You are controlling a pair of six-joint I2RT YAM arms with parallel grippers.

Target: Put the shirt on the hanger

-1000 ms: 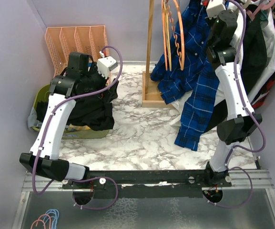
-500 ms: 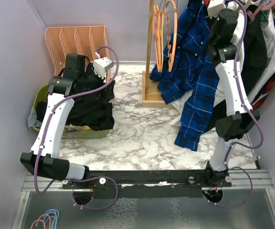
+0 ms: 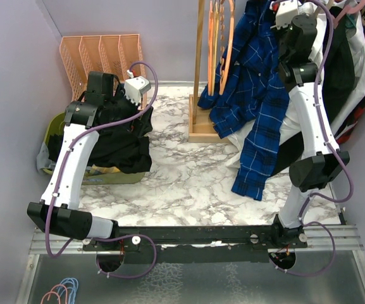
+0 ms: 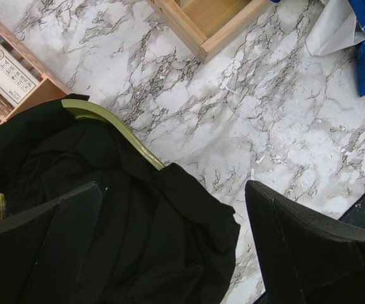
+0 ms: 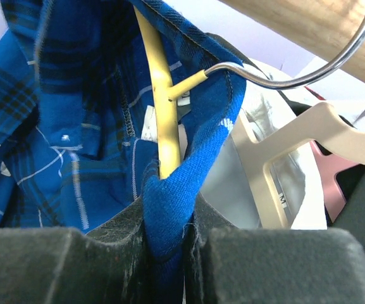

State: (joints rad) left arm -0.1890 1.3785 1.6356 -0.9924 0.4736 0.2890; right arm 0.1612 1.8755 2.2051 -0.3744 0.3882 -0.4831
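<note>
Hanging right of centre in the scene, the shirt (image 3: 258,95) has its long axis close to vertical, with the collar uppermost and one plaid panel trailing down toward the marble-patterned worktop (image 3: 188,183). The fabric is a woven blue plaid with dark checks and thin white lines, and it falls in loose folds. In the right wrist view, the hanger (image 5: 163,107) is a thin, smooth yellow plastic bar rising inside the collar. A short yellow stem branches off it to a bright wire hook that curves over a round wooden rail (image 5: 309,25). The right pincer (image 5: 166,250) is clamped on a doubled fold of the shirt's collar edge just below the yellow bar. A cream plastic hanger (image 5: 296,152) with a flat, broad profile hangs just to the right. The left pincer (image 4: 173,234) stands with its fingers wide apart and nothing between them. It hovers at the left over a matte black garment (image 4: 106,209) heaped in a green basket (image 4: 116,126). A wooden stand (image 3: 201,82) carries orange hangers (image 3: 223,38) left of the shirt.
</note>
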